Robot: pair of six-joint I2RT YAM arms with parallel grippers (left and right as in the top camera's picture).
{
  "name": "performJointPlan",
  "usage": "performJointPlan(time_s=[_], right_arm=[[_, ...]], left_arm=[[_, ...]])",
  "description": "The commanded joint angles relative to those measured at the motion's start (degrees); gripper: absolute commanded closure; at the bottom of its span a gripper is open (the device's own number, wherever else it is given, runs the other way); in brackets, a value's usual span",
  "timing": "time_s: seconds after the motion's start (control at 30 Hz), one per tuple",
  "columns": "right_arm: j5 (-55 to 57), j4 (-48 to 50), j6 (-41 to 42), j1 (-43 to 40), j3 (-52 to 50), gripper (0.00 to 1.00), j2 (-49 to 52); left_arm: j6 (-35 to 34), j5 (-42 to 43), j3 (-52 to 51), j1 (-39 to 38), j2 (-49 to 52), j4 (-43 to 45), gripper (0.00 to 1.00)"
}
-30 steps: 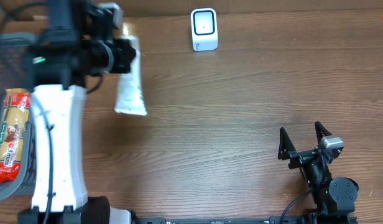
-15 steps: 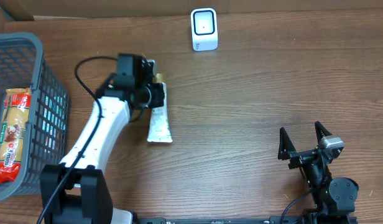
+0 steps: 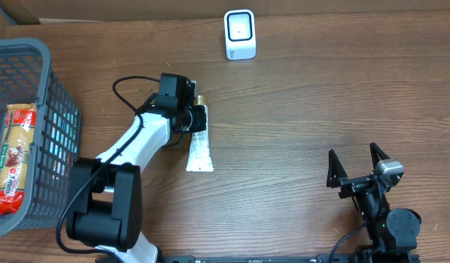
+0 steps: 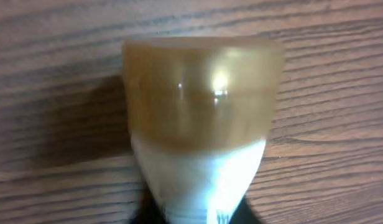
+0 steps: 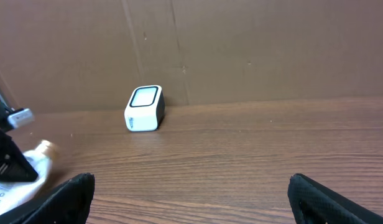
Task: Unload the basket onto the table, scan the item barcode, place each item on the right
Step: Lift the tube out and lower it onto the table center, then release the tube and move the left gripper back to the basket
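Tube (image 3: 199,146) was held tilted, a little left of centre in the overhead frame, its amber cap (image 3: 199,100) toward the top of the picture and its flat crimped end toward the bottom. My left gripper (image 3: 191,120) sat over the upper part of it, just below the cap, with my arm running down to the lower left of the frame. In my left wrist view the cap filled the middle of the picture, blurred and shiny, the white body narrowing below it. The dark tips of my fingers (image 4: 140,218) showed at the bottom edge, one on each side of that white body and right against it. So I had the jaws narrow and closed on the tube while I still held it at a tilt.

The scanner (image 3: 239,33), a small white box with a dark window, stood near the top centre of the overhead frame, well apart from the tube. I could not make out any barcode on the tube.

My right gripper (image 3: 353,152) stood at the lower right, jaws wide and holding nothing. Its wrist view showed both fingers in the bottom corners, with the scanner left of centre before a cardboard wall (image 5: 272,50).

At the left edge stood a grey basket (image 3: 63,131) with a red-ended packet (image 3: 13,157) inside.
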Motion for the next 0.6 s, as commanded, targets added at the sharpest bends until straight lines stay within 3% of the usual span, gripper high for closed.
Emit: performJointPlan(time_s=[0.0,0.1,0.13,0.33,0.57], right_arm=[[0.5,0.2,0.1,0.5,-0.6,0.00,-0.7],[0.5,0.2,0.1,0.5,-0.6,0.00,-0.7],[0.5,0.2,0.1,0.5,-0.6,0.00,-0.7],[0.5,0.2,0.1,0.5,-0.6,0.00,-0.7],[0.5,0.2,0.1,0.5,-0.6,0.00,-0.7]], left_arm=[[-0.7,0.6,-0.1,-0.5,1.2,0.4,0.51],[-0.8,0.6,0.8,-0.5,0.8,-0.1,0.05],[-0.8,0.6,1.6,-0.4,0.6,-0.6,0.00],[-0.3,0.3,11.0,-0.4,-1.8,-9.2,0.00],[3.1,-0.8,29.0,-0.4,-6.6,-23.4,0.00]])
